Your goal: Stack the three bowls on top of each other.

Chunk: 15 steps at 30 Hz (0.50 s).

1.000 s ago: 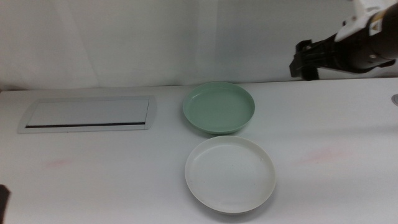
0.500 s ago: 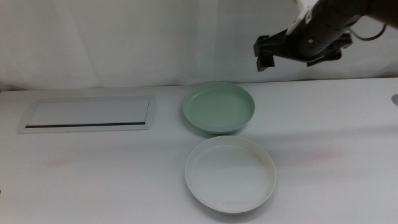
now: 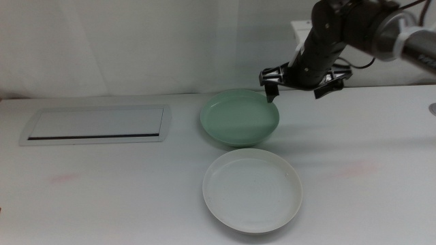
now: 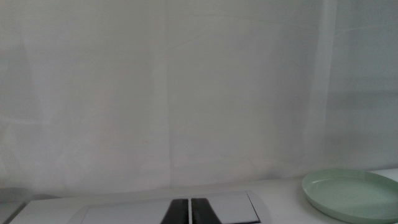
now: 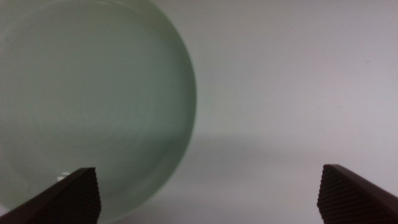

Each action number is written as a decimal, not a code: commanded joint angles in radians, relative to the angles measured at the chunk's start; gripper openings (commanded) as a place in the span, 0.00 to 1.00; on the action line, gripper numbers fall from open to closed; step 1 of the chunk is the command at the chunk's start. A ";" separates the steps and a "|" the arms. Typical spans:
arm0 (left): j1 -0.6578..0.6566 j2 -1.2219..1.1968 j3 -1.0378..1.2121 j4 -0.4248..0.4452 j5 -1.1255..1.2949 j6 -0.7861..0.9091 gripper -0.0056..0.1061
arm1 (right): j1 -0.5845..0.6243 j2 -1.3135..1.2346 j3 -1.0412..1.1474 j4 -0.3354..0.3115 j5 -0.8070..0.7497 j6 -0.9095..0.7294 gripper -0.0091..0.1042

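The mint green bowl (image 3: pixel 239 117) sits at the back middle of the table. The white bowl (image 3: pixel 252 189) sits just in front of it, apart from it. The grey bowl is out of view. My right gripper (image 3: pixel 296 87) hangs open and empty, pointing down over the green bowl's right rim. In the right wrist view the green bowl (image 5: pixel 81 106) lies below and to one side of the wide-open right gripper (image 5: pixel 208 193). My left gripper (image 4: pixel 189 213) is shut and empty, waiting high at the front left, with the green bowl (image 4: pixel 351 193) far off.
A flat silver panel (image 3: pixel 95 124) lies in the table at the back left and also shows in the left wrist view (image 4: pixel 124 211). A small grey object (image 3: pixel 432 107) sits at the right edge. A white backdrop stands behind the table.
My right arm has swung from the back right leftward and down, and turned its gripper to point down over the green bowl's right rim. The bowls have not moved.
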 commanded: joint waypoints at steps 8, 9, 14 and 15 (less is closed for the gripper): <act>0.005 -0.039 0.039 -0.004 -0.013 -0.005 0.02 | -0.007 0.127 -0.085 0.032 0.003 0.004 0.90; 0.005 -0.039 0.039 -0.004 -0.013 -0.005 0.02 | -0.007 0.140 -0.096 0.032 0.005 0.004 0.90; 0.005 -0.039 0.039 -0.004 -0.013 -0.005 0.02 | -0.007 0.179 -0.130 0.032 0.010 0.004 0.90; 0.005 -0.039 0.039 -0.004 -0.013 -0.005 0.02 | -0.007 0.185 -0.130 0.032 0.010 0.004 0.90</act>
